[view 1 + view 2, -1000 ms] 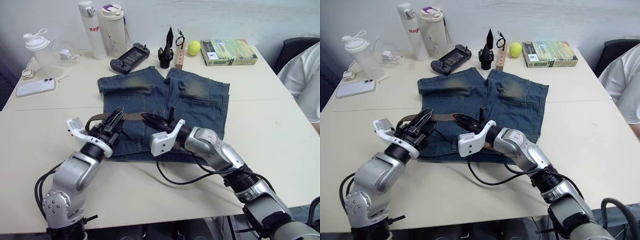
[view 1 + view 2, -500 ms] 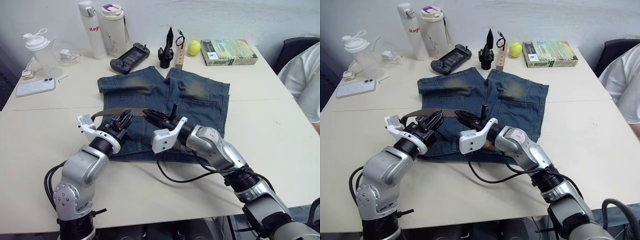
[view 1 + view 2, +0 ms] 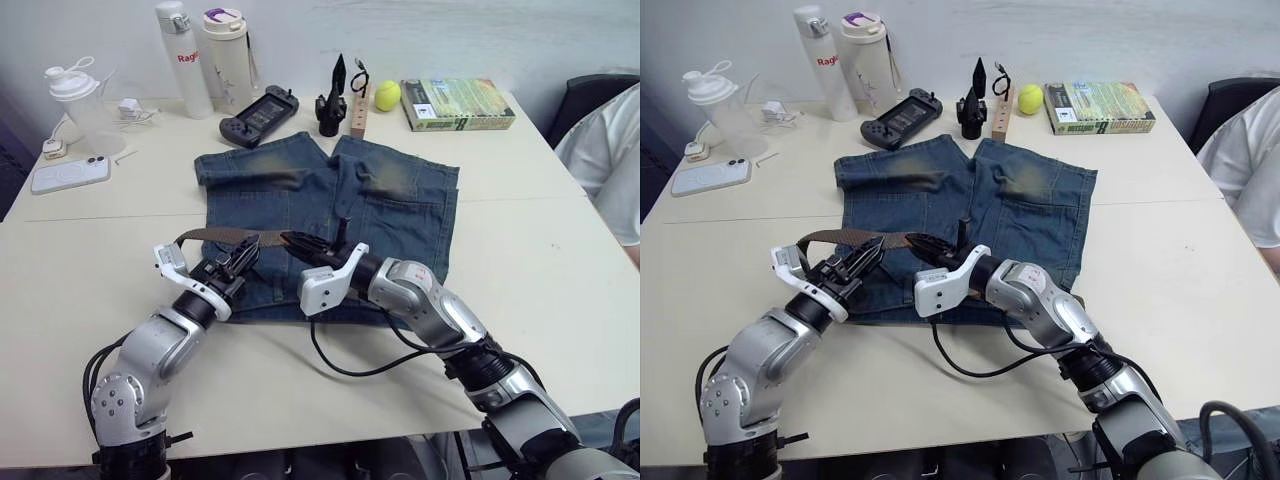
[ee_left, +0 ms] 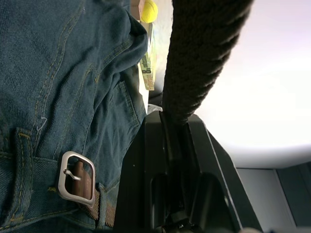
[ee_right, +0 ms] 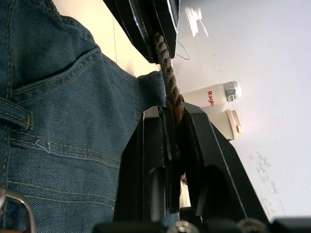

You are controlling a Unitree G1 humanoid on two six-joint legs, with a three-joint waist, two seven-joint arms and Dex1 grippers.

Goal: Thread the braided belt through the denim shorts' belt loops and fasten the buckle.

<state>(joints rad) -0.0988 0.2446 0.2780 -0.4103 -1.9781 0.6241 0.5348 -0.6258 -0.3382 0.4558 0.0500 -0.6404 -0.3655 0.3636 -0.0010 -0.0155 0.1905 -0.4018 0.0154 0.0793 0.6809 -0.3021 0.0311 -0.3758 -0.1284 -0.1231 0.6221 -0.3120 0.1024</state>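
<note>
Brown braided belt [image 3: 225, 235] is what both of my pincers are pinching. My left gripper [image 3: 862, 262] has its two black fingers pressed together on the strap, and my right gripper [image 3: 298, 243] is clamped on the strap end too, just beside the left one; both hang over the waistband of the denim shorts [image 3: 390, 195]. From the left gripper the belt goes in an arc outward, past the left edge of the shorts. In the left wrist view I see the buckle [image 4: 76, 177] lying on the waistband, next to one of the belt loops [image 4: 18, 170]. The shorts lie flat on the table [image 3: 540, 240], legs pointing away from me. Beyond the shorts stand a white bottle [image 3: 182, 58], a game controller [image 3: 259, 113], a tennis ball [image 3: 387, 95] and a book [image 3: 457, 104].
</note>
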